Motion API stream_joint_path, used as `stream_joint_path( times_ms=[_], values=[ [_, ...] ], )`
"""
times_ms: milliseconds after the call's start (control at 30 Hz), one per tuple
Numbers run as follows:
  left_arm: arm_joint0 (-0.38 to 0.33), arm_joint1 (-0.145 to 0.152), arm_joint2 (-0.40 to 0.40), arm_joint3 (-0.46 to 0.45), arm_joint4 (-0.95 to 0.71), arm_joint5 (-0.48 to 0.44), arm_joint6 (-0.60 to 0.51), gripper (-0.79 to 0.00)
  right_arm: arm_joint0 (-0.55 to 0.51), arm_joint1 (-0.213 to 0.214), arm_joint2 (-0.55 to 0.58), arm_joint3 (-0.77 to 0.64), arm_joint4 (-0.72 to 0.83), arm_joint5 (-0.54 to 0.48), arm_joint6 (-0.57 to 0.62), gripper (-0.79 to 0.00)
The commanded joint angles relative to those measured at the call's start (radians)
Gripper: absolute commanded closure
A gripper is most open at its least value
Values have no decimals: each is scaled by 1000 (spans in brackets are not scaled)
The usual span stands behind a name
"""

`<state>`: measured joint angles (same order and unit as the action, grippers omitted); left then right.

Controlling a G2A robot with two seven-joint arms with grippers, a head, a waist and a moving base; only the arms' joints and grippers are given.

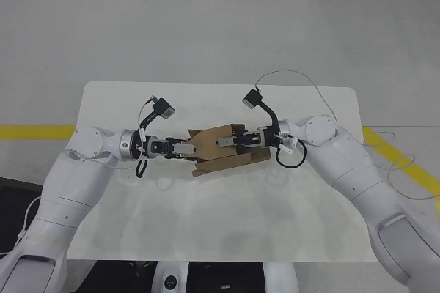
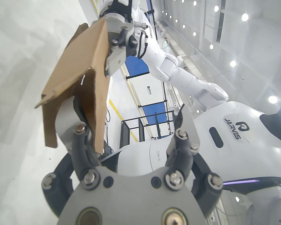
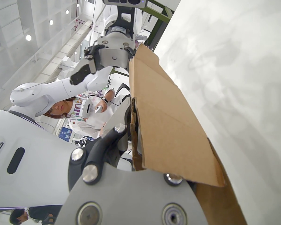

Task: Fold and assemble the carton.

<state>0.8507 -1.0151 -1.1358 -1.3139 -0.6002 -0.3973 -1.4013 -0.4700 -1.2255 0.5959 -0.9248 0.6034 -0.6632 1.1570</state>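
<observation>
A brown cardboard carton (image 1: 221, 152), partly folded with loose flaps, is in the air above the middle of the white table (image 1: 205, 220), held between both arms. My right gripper (image 1: 238, 139) comes in from the right and is shut on one carton wall (image 3: 168, 127). One of its fingers (image 2: 113, 59) presses flat on the cardboard; the other is hidden behind the panel. My left gripper (image 2: 131, 112) is at the carton's left end (image 1: 187, 149) and stands wide open. One left finger (image 2: 80, 127) is tucked against a hanging flap (image 2: 96, 108), while the other finger (image 2: 182, 122) is out in free air.
The table's far edge and both side edges are well away from the carton. Bare tabletop lies in front of and behind it. Yellow floor tape (image 1: 29, 132) runs past the table on both sides.
</observation>
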Motion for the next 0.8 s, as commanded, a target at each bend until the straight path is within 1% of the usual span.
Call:
stream_joint_path(
  times_ms=[0, 333, 600, 767],
  values=[
    [4, 2, -8, -7, -17, 7, -8, -785, 1, -2, 2, 11, -4, -5, -5, 0],
    [26, 7, -46, -57, -96, 37, -35, -785, 6, -20, 6, 40, -35, -13, -13, 0],
    [20, -1, -19, -69, -92, 45, -7, -785, 4, -50, -11, 41, -33, -6, -6, 0],
    [13, -4, -11, -72, -44, 26, 25, -785, 6, -61, -8, 37, -29, -7, -7, 0]
  ],
)
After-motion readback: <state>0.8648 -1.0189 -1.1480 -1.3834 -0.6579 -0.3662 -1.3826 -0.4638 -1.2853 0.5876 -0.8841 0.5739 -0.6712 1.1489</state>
